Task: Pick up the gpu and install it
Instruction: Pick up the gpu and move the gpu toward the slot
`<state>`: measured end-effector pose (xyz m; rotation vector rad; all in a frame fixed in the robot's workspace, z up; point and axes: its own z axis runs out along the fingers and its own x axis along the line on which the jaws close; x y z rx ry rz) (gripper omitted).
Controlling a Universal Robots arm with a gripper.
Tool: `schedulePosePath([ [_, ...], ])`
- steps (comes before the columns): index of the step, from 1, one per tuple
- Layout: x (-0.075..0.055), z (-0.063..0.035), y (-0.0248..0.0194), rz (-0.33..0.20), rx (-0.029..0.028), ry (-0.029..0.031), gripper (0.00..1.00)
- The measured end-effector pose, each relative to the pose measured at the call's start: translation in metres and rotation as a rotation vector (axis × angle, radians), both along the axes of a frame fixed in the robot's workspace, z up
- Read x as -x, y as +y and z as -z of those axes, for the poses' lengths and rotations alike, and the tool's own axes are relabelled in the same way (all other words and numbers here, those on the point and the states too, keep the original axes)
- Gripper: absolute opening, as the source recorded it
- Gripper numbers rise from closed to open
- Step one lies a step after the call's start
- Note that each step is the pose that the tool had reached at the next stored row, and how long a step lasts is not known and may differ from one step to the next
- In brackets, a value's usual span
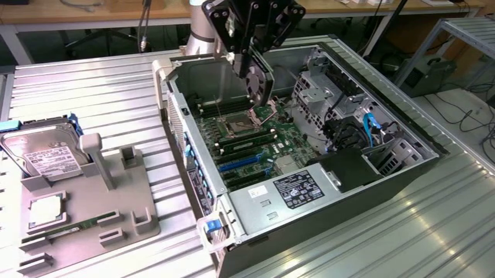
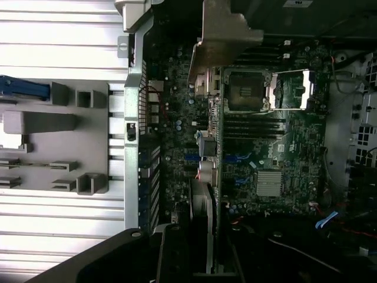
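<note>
GPU (image 1: 259, 81) hangs on edge at twelve o'clock in the exterior view, clamped between the fingers of the gripper (image 1: 249, 55). Its dark face with a round fan looks toward eight o'clock. The card sits over the open computer case (image 1: 232, 223), which lies on its side on the ribbed metal table (image 1: 93, 87). Its lower end is above the motherboard (image 1: 255, 142), near the open CPU socket (image 1: 236, 124). I cannot tell whether it touches the board. At five o'clock from the socket is the labelled power supply (image 1: 294, 188). Toward eight o'clock, well apart from the case, a grey holder (image 1: 127, 223) carries a hard drive (image 1: 48, 157) and a narrow RAM stick (image 1: 73, 229).

In the wrist view the GPU (image 2: 205, 188) is seen edge-on, gripped by the gripper (image 2: 203, 236). The card's silver bracket (image 2: 221, 35) is at its far end. Beneath lies the motherboard (image 2: 283, 153), with the CPU socket (image 2: 244, 91) just beside the card's line. A finned heat sink (image 2: 269, 184) lies farther along the board. The grey holder (image 2: 70, 147) lies outside the case wall.
</note>
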<state>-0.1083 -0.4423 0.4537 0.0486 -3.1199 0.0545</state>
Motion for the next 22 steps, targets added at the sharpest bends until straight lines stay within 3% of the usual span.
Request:
schedulePosePath([
  [15,-0.019,0.0003,0.0000,0.000,0.0000,0.0000,0.28],
  [22,-0.038,0.0005,0.0000,0.000,0.0000,0.0000,0.28],
])
